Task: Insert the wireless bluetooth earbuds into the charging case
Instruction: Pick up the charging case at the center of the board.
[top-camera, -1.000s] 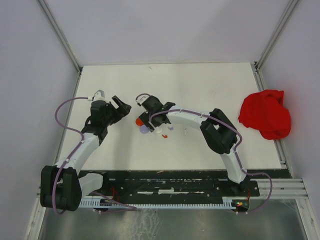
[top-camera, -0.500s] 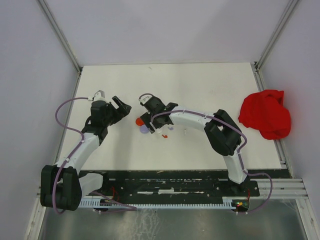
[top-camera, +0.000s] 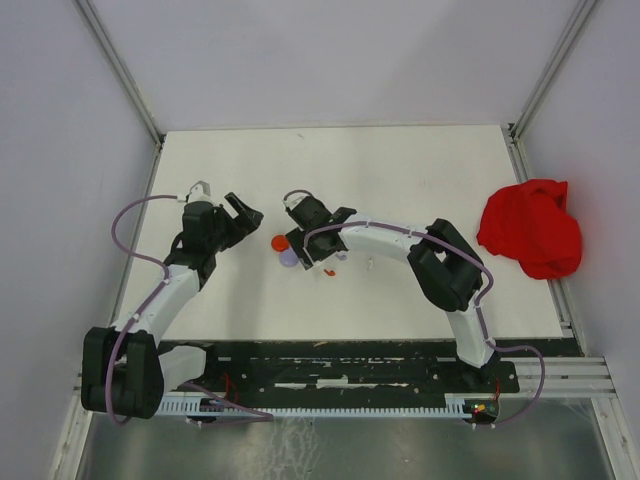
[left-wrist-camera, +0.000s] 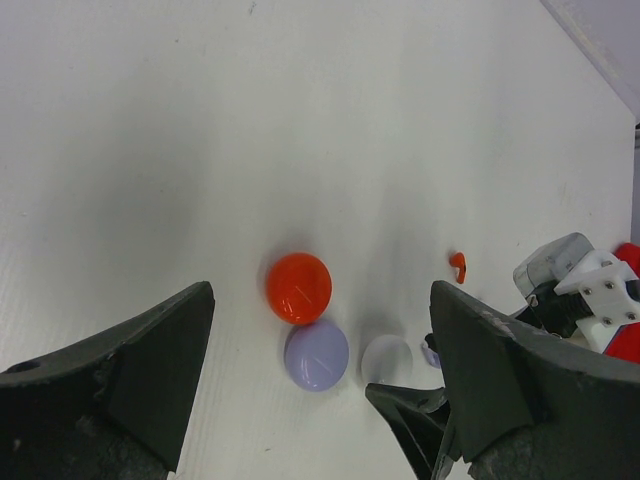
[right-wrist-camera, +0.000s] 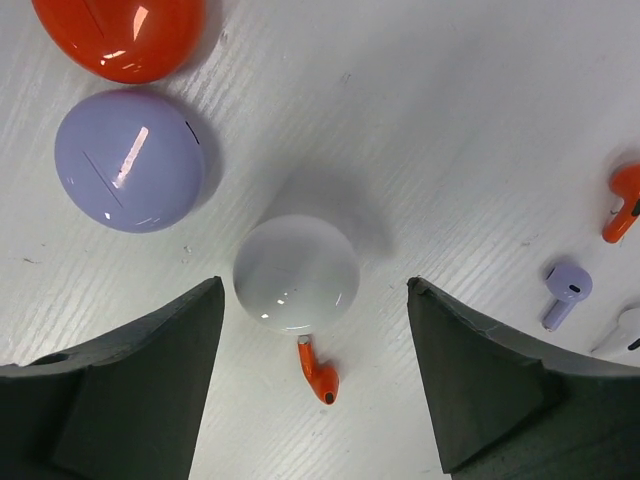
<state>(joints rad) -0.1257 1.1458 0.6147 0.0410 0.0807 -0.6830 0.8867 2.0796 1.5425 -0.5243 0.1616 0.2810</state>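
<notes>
Two grippers, both spread wide and empty: left gripper (top-camera: 243, 212), right gripper (right-wrist-camera: 313, 288). Red charging case (right-wrist-camera: 120, 35), purple charging case (right-wrist-camera: 128, 160): outside one right-gripper finger. White charging case (right-wrist-camera: 296, 273): between the right gripper's fingers. Red earbud (right-wrist-camera: 318, 375): loose, just beside that case. Second red earbud (right-wrist-camera: 622, 203), purple earbud (right-wrist-camera: 565, 290), white earbud (right-wrist-camera: 625, 330): outside the other finger, uncased.

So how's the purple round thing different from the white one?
The purple case lies right beside the red case; the white case lies apart from both. A red earbud lies at the white case's edge, none by the purple case. Both are round, shiny and shut.
</notes>
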